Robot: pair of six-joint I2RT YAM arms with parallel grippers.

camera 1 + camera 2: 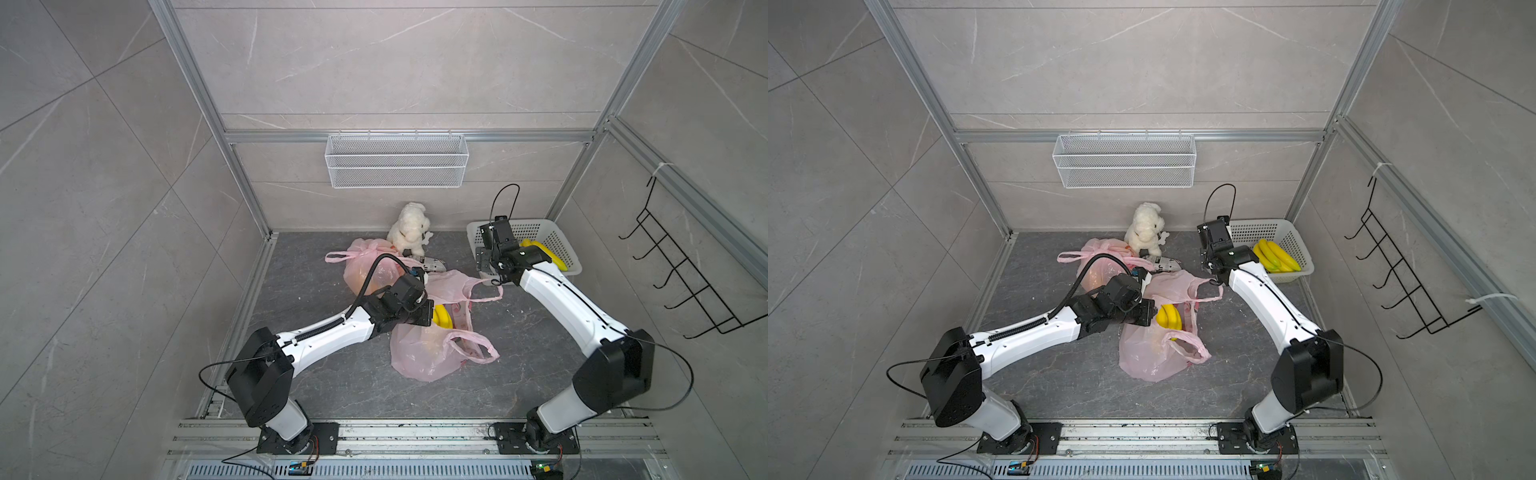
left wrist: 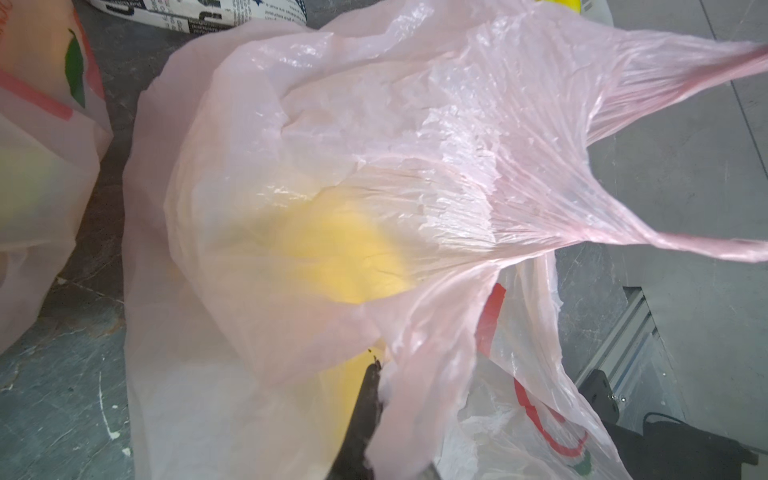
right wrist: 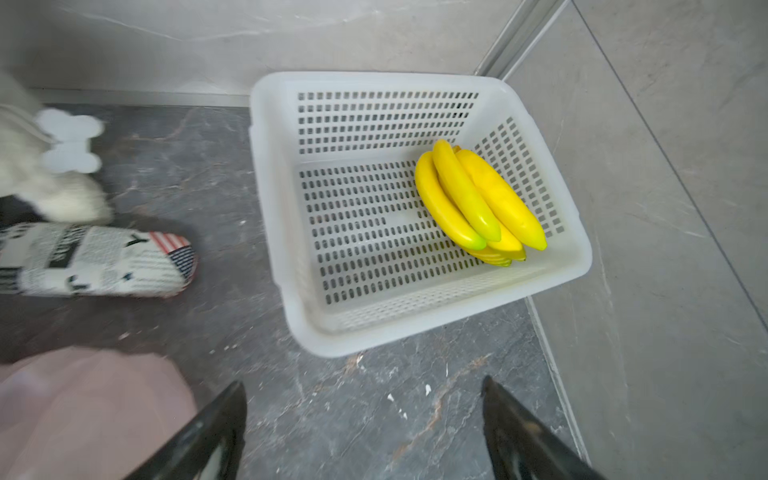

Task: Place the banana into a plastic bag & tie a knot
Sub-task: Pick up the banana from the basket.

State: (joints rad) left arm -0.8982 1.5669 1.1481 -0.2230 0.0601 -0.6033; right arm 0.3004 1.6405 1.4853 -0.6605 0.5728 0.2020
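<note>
A yellow banana bunch [image 1: 1169, 316] lies at the mouth of a pink plastic bag [image 1: 1154, 353] in the middle of the floor; in the left wrist view it shows as a yellow patch [image 2: 345, 257] through the film [image 2: 374, 145]. My left gripper [image 2: 380, 370] is shut on the bag's rim, right beside the bunch [image 1: 442, 318]. Another banana bunch [image 3: 473, 203] rests in the white basket [image 3: 282, 249] at the back right. My right gripper [image 3: 363, 382] hangs open and empty over the floor just in front of that basket.
The other side of the open bag [image 1: 457, 286], with its other handle, lies behind the bunch, and a filled pink bag sits further back left. A white plush toy [image 1: 409, 228] and a newspaper-print item [image 3: 104, 262] are near the back wall. A wire shelf [image 1: 397, 160] and a black hook rack [image 1: 685, 270] hang on the walls.
</note>
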